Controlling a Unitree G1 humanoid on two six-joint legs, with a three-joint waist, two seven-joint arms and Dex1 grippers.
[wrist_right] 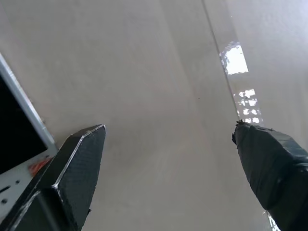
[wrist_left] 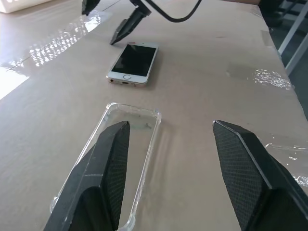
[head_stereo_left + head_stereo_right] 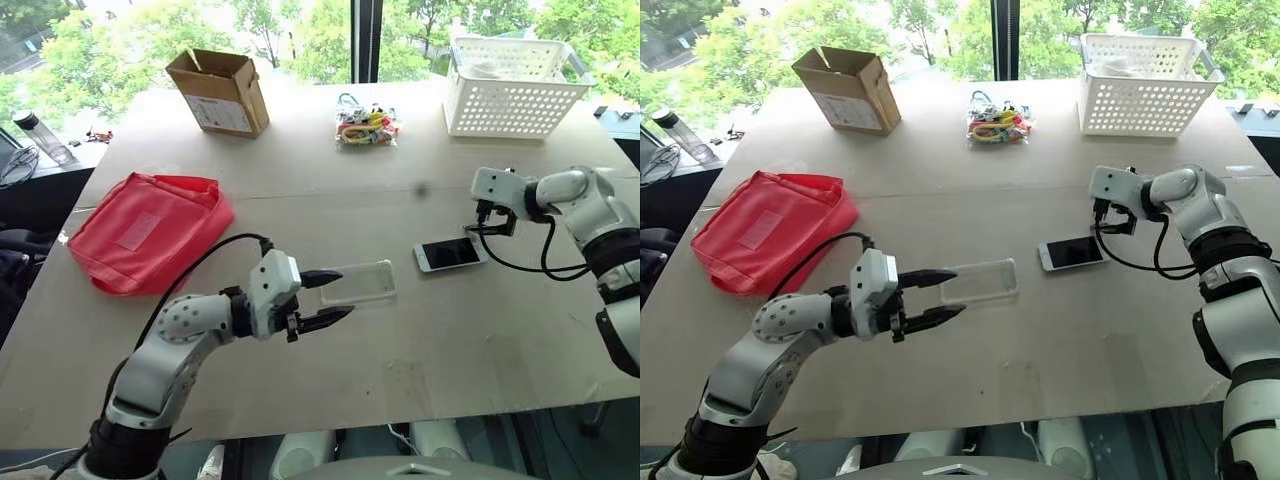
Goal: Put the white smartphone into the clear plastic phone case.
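The clear plastic phone case [image 3: 362,282] lies flat near the middle of the table. My left gripper [image 3: 334,298] hovers at the case's near-left end, open, with nothing between its fingers; in the left wrist view one finger [image 2: 108,163] overlaps the case [image 2: 139,120]. The white smartphone [image 3: 450,254] lies screen up to the right of the case and apart from it. Over the phone's far right end my right gripper [image 3: 490,226] points down, open and empty. In the right wrist view the phone [image 1: 14,130] sits beside one finger [image 1: 77,163].
A red fabric bag [image 3: 150,230] lies on the left of the table. At the back are a cardboard box [image 3: 220,92], a bundle of colourful items [image 3: 366,127] and a white perforated basket [image 3: 512,88]. A bottle [image 3: 40,135] stands past the table's left edge.
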